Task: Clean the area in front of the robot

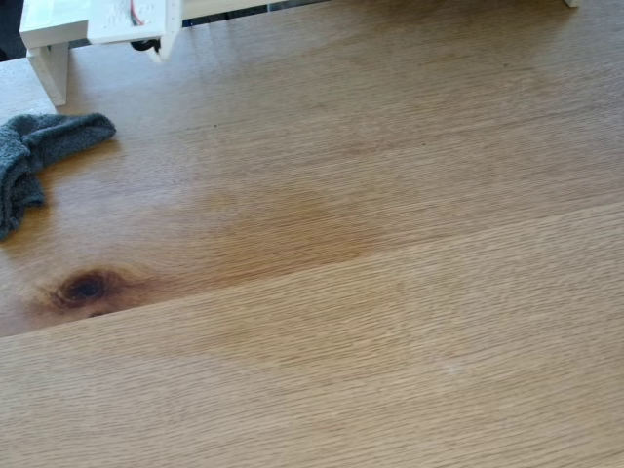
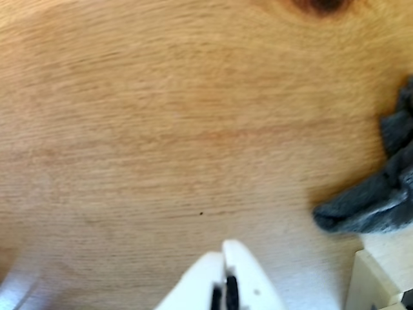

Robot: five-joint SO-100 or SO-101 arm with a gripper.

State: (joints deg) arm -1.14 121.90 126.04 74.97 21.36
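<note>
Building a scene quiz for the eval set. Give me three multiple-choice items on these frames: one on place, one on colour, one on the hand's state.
1. In the fixed view, where does the cloth lie?
A. at the left edge
B. in the centre
C. at the bottom right

2. What colour is the cloth?
A. red
B. grey
C. yellow

3. How does the hand stand in the wrist view?
A. clamped on the cloth
B. wide open over the knot
C. shut, holding nothing

Answers:
1 A: the grey cloth lies crumpled at the left edge of the wood table, below the white ledge.
2 B: it is dark grey in both views.
3 C: the hand has its white tips pressed together over bare wood, apart from the cloth; the dark knot is farther off.
</note>
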